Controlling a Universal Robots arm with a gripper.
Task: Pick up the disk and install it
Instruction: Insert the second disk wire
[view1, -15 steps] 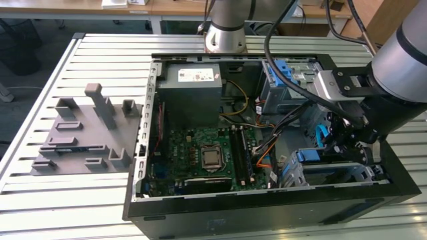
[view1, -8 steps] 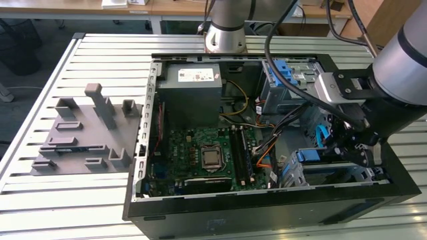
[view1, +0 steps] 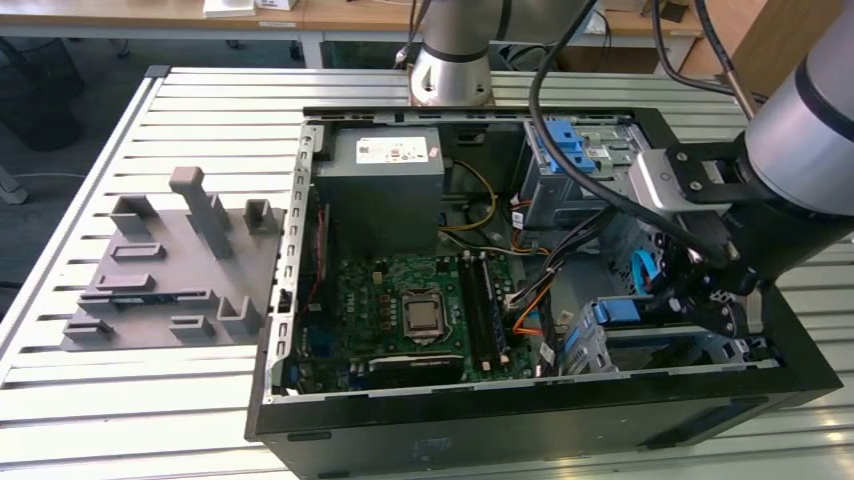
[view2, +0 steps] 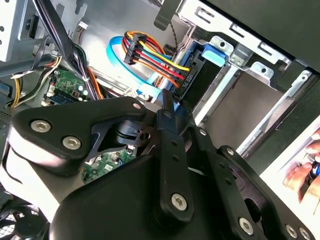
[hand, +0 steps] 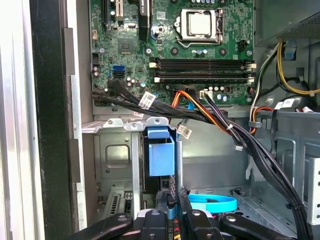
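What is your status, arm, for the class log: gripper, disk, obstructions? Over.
Gripper inside the case, at the drive cage. Disk on edge in the cage, by gripper. Cable bundle runs close alongside.

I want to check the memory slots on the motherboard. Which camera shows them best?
The first wrist view: the memory slots run in full length, unobstructed, next to the processor socket. In the exterior view they appear smaller, with cables beside them. The second wrist view has just a corner of the motherboard behind the gripper.
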